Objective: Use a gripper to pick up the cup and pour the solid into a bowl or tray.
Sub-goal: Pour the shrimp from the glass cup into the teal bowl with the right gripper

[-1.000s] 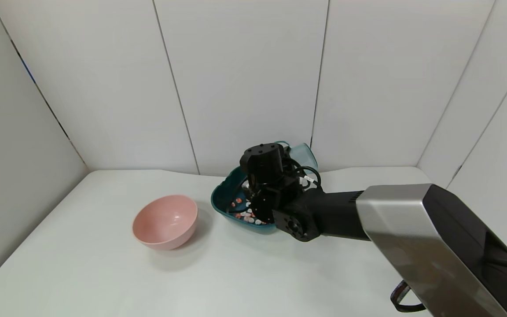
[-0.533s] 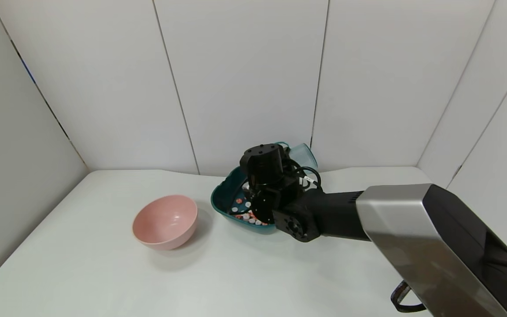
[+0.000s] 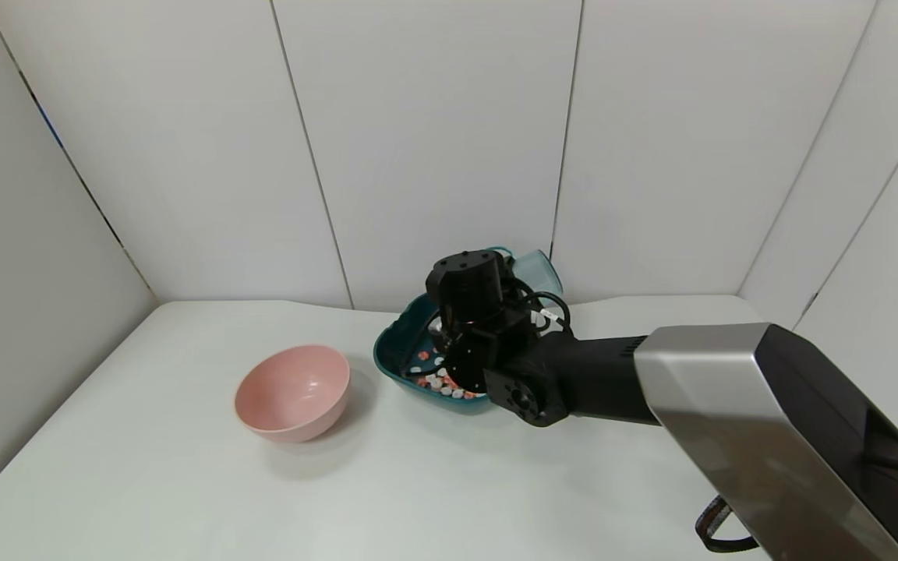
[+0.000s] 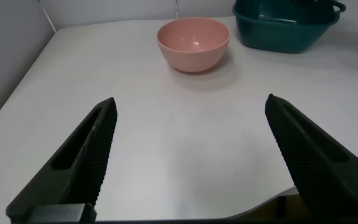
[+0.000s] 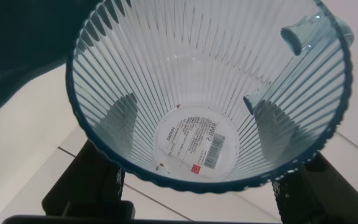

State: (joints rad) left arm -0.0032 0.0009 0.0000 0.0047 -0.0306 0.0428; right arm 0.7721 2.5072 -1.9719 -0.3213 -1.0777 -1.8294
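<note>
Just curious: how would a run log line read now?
right gripper: holds cup, empty, tipped over teal dish | solid: in dish | left gripper: open, idle

White table (image 3: 184, 483) underneath. Pink bowl (image 3: 293, 393) sitting left of centre. Teal dish (image 3: 398, 351) just right of it, farther back, near the wall.

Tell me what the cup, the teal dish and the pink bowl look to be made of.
The cup, held by the right gripper: clear pale-blue plastic, apparently; ribbed walls, the base label showing through. The teal dish: opaque plastic by its look, smooth with a dull sheen and a moulded handle. The pink bowl: matte, with soft highlights inside; plastic or melamine, I cannot tell which.
</note>
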